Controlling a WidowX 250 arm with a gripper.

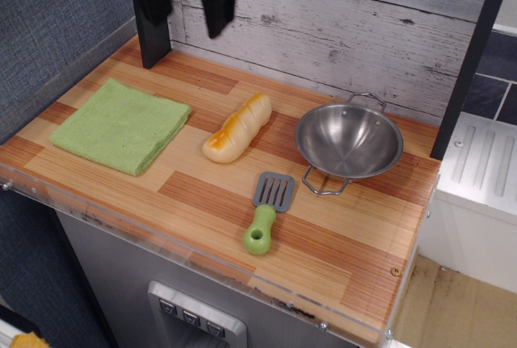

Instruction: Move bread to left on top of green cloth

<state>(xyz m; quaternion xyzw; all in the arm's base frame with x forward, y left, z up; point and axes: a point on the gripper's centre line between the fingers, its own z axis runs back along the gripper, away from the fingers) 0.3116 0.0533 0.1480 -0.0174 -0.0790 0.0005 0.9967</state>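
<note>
countertop (pixel 339 235): wood-plank pattern with a clear plastic edge along the front, everything below sits on it

backdrop (pixel 339 17): whitewashed plank wall right behind the counter

green cloth (pixel 121 126): light green fuzzy towel, folded into a square, lying flat at the left end, nothing on it

steel bowl (pixel 349 141): shiny two-handled one, right of middle, upright and totally empty inside

bread (pixel 237 127): glossy toy baguette, cream with a yellow-orange patch on top and ridges at the far end. It's lying diagonally on the bare wood between the cloth and the bowl, just beside the cloth's right edge but not touching it

gripper (pixel 184 9): black, up high at the top left over the back of the counter, two fingers hanging down with a wide gap between them, so spread apart and holding nothing. Well clear of the bread

spatula (pixel 266 211): grey slotted head, green handle pointing toward the front edge, near the bowl's front handle
</note>
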